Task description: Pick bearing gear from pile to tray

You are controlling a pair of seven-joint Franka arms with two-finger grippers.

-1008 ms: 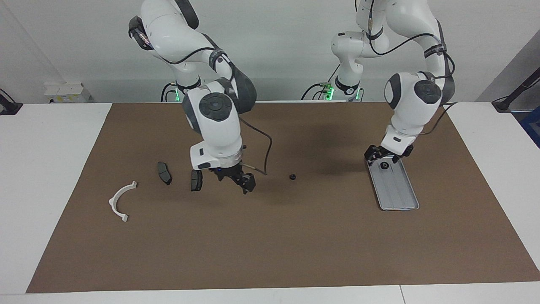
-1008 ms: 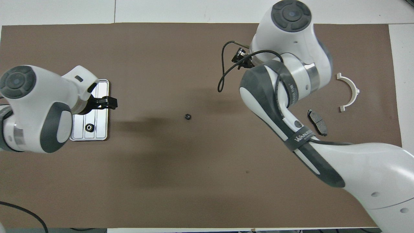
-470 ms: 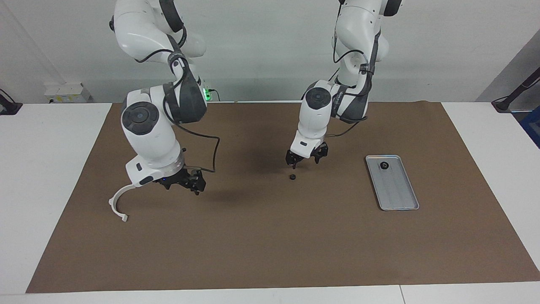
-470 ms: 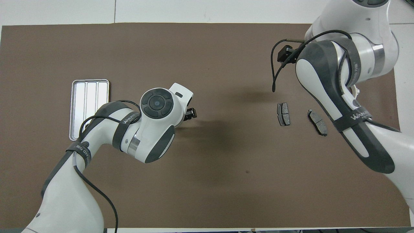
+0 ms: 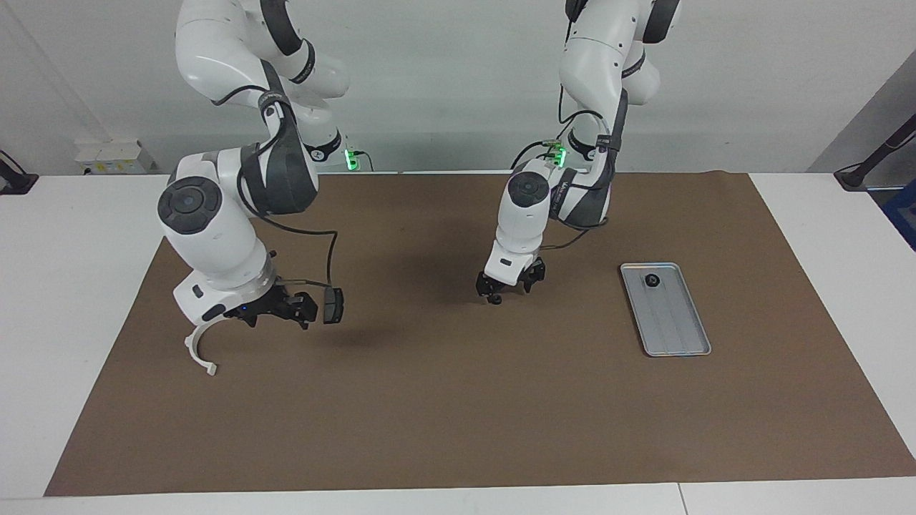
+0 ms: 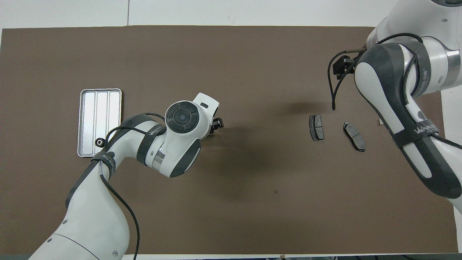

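Facing view first: left hand [image 5: 495, 289] low over the brown mat [image 5: 458, 400], its fingers apart around a small black gear [image 5: 494, 300] lying on the mat mid-desk. Right hand [image 5: 275, 309] hangs open above the mat beside a white half-ring bracket [image 5: 198, 349] (one dark pad [image 5: 333, 305] just beside it). Tray [image 5: 676, 336] carries another black gear [image 5: 651, 281] at its robot end.

Overhead: left hand [image 6: 216, 124] mid-mat; both pads [image 6: 316, 127] [image 6: 354, 136] lie toward the right arm's end; tray [image 6: 88, 108] toward the left arm's end.

We see one small black bearing gear [image 5: 652, 280] lying in the ridged silver tray [image 5: 676, 336], at its end nearer the robots; another [image 5: 494, 299] lies mid-mat.
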